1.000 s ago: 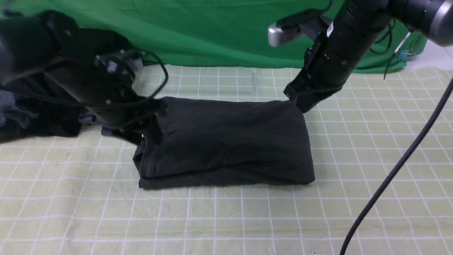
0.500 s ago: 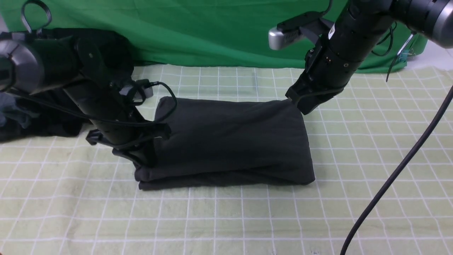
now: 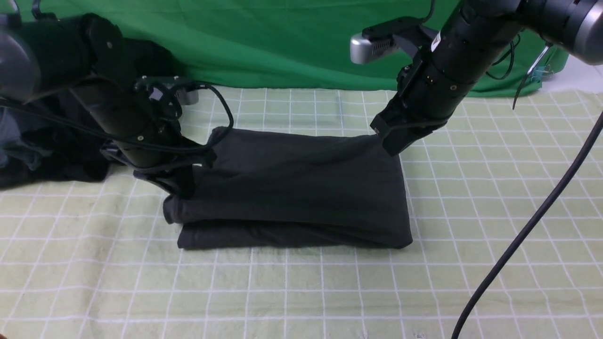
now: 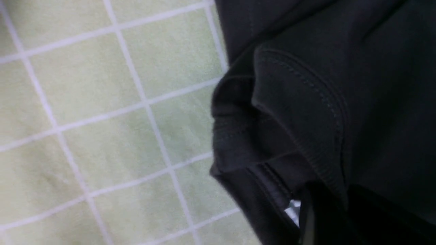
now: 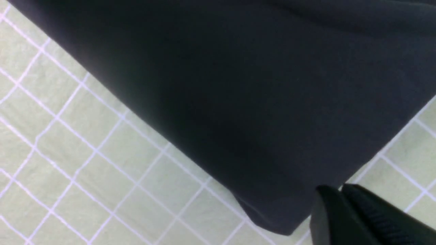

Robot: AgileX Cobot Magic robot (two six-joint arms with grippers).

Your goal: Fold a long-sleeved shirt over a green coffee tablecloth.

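We are seeing the shirt (image 3: 292, 188) lying folded into a thick dark rectangle in the middle of the checked tablecloth (image 3: 301, 292), its top layer lifting at both far corners while the lower layers are resting flat. In the left wrist view the ribbed neckband and stitched hem (image 4: 299, 102) are bunching up just ahead of the fingertips.

Our left gripper (image 3: 186, 181) is pinching the shirt's left edge, jaws closed down on the fabric. Our right gripper (image 3: 388, 141) is sitting at the far right corner, and in the right wrist view its two fingers (image 5: 344, 214) are pressing together right at the cloth's edge; we cannot tell whether any fabric is caught between them.

Beyond the left arm a heap of dark clothes (image 3: 52, 155) is lying on the tablecloth's left edge, and a plain green backdrop (image 3: 264, 42) is hanging behind everything. A black cable (image 3: 527, 221) is crossing the right foreground.
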